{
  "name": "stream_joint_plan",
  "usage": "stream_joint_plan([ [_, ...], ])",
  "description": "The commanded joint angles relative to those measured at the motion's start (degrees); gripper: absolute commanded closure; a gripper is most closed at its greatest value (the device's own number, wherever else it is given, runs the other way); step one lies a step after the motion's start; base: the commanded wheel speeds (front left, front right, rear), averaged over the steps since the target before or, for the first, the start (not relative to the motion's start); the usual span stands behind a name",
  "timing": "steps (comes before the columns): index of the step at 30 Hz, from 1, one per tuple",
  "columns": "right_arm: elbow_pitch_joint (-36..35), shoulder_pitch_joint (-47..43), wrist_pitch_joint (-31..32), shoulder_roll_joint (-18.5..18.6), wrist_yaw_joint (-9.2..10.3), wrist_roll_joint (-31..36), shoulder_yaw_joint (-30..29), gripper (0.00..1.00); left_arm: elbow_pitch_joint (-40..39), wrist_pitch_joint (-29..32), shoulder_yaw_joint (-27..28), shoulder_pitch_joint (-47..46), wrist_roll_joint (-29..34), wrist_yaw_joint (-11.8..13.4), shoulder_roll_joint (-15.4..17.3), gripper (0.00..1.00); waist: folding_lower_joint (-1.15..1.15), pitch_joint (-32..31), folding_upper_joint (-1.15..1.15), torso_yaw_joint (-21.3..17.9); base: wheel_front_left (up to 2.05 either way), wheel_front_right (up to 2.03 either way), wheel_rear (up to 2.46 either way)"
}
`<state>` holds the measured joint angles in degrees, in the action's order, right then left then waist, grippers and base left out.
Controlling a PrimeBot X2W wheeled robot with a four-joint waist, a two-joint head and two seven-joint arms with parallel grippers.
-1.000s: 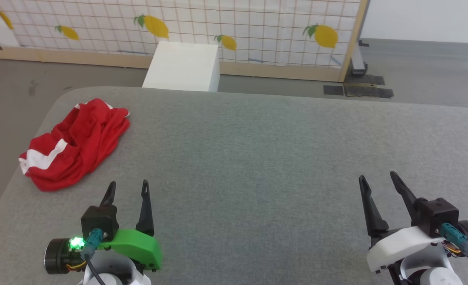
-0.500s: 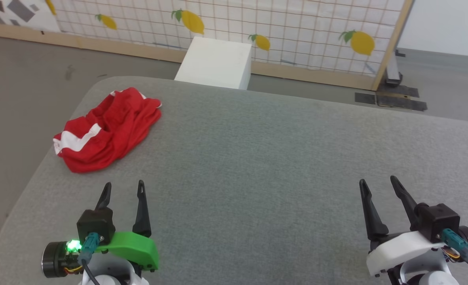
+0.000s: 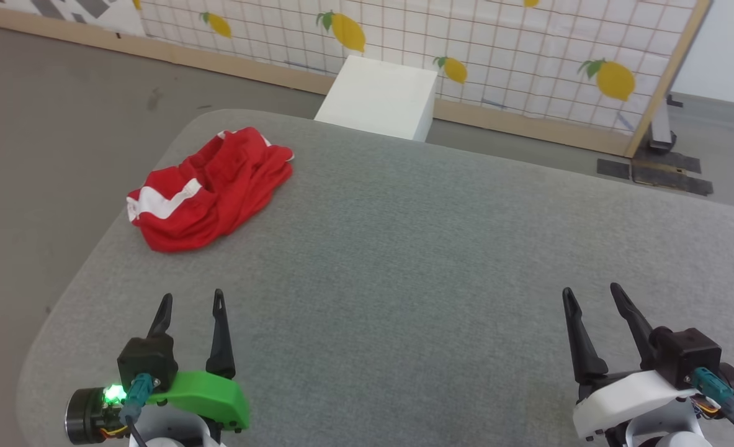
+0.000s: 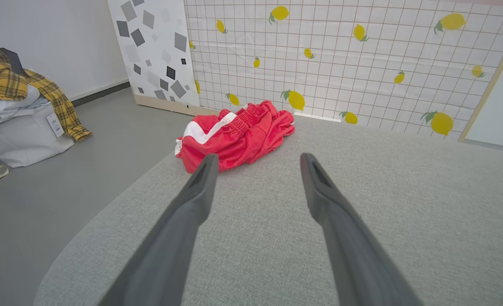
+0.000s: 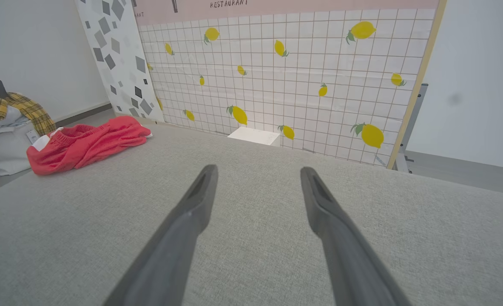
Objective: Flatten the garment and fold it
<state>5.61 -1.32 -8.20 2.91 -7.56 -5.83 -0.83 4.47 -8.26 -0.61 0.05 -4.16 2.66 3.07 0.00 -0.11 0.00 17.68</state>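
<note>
Head view and both wrist cameras: we face the grey table (image 3: 404, 248) with our left end effector (image 3: 192, 295) and right end effector (image 3: 590, 289) both spread wide and holding nothing, fingers pointing forward over bare surface. The garment (image 3: 208, 189), red shorts, lies crumpled in a heap ahead of the left end effector and a little to its outer side, near the table's far left corner. It is well apart from the right end effector, whose camera sees it far off to the left. In the left wrist view the elastic waistband (image 4: 245, 117) is bunched on top of the heap and the white stripe (image 4: 200, 131) faces the table's left edge. We judge the task not yet begun: nothing is flattened, and the step in hand is the reach to the heap. To do it well, we would send the left end effector forward with fingers apart. It should come down on one clear outer edge, the waistband or the striped hem rather than the thick middle, and pinch a single layer so the heap opens when lifted. The right end effector should cross to take a second corner, since the shorts lie close to the rim and a careless drag could slide them onto the floor (image 3: 62, 124).
</note>
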Motion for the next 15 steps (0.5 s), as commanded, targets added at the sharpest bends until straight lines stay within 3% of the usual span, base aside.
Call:
stream_joint_plan([
  [1,0.4,-1.0,-0.7,0.0,0.04,-0.7,0.1,0.0,0.2,-0.6,0.2,1.1,-0.4,0.6,0.1,0.0,0.0,-0.1,0.0,0.8,0.0,0.0,0.0],
  [15,1.7,-2.0,-2.8,0.0,0.06,-2.0,0.1,0.0,1.2,-2.7,0.5,1.6,-1.3,1.5,0.0,0.0,0.0,0.3,0.0,5.0,0.0,0.0,0.0],
])
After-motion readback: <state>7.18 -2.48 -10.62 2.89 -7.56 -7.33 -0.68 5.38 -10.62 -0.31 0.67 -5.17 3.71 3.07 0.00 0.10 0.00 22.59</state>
